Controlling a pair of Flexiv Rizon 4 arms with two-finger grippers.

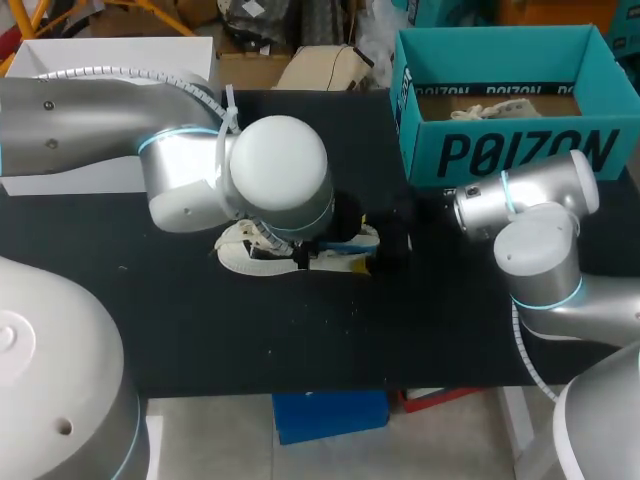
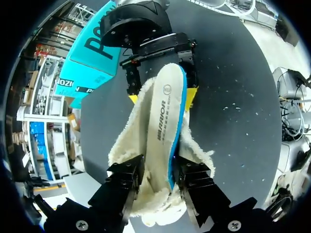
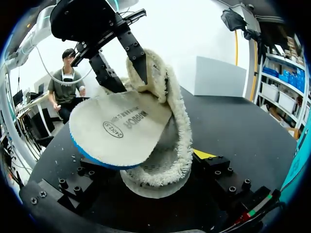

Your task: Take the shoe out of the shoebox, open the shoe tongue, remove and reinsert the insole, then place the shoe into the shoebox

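A white fleece-lined shoe [image 1: 245, 256] stands on its sole at the middle of the black table, mostly hidden under my left arm. In the left wrist view the white insole [image 2: 167, 114] with a blue edge stands half out of the shoe [image 2: 141, 145]. My left gripper [image 2: 159, 172] straddles the insole's near end and the fleece wall, its fingers apart. My right gripper [image 2: 163, 97] clamps the far end of the shoe between its yellow tips. In the right wrist view the insole [image 3: 116, 128] juts out over the shoe [image 3: 172, 145], which sits between my right gripper's [image 3: 148, 161] fingers.
The open teal shoebox [image 1: 520, 150] stands at the back right, with the other white shoe inside. A white box [image 1: 110, 60] sits at the back left. Bare black table [image 1: 300, 350] lies in front of the shoe.
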